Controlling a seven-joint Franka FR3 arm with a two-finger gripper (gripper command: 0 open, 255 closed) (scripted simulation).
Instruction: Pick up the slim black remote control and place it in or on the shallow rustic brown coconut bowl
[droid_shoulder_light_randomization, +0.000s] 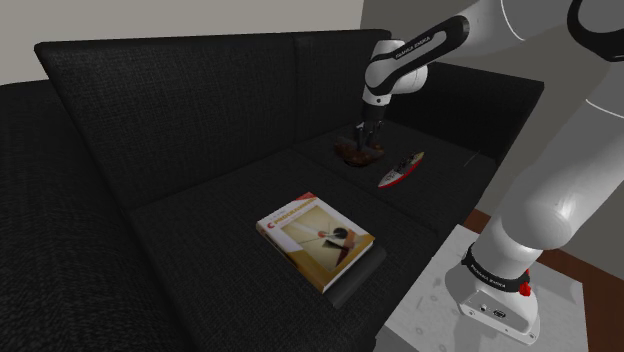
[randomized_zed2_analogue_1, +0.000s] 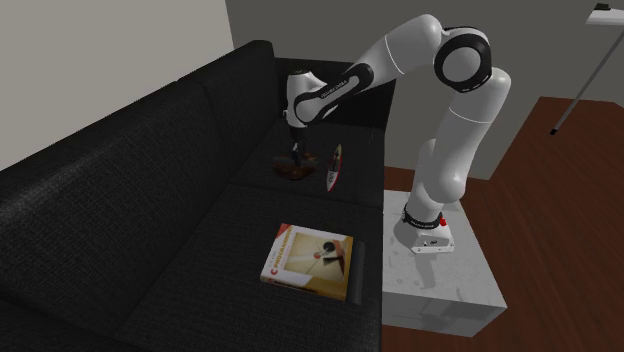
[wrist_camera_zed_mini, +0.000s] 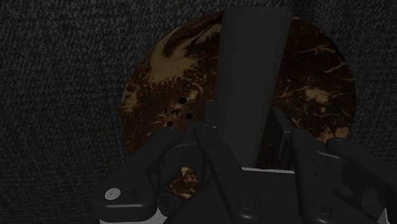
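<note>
So the remote (wrist_camera_zed_mini: 245, 83) is a slim, flat black slab, plain-faced from this angle with no buttons I can make out, a bit wider at its far end. It's pinched between the two black fingers of the gripper (wrist_camera_zed_mini: 245, 143), which are closed down onto its near end from both sides, so the pincer is only as far apart as the remote is wide. From the wrist view the remote sticks straight out from the fingers and runs across the coconut bowl (wrist_camera_zed_mini: 165, 70), a shallow round dish, mottled dark brown with tan streaks and a few small dark holes. Whether the remote's tip touches the bowl, can't tell. In the shoulder view the gripper (droid_shoulder_light_randomization: 366, 140) hangs right above the bowl (droid_shoulder_light_randomization: 352, 153), which sits on the black sofa (droid_shoulder_light_randomization: 150, 120) seat near the backrest. Just beside the bowl lies a red and grey toy boat (droid_shoulder_light_randomization: 400, 171), and well apart, near the seat's front edge, is a book (droid_shoulder_light_randomization: 316, 238) with a cream and red cover.
</note>
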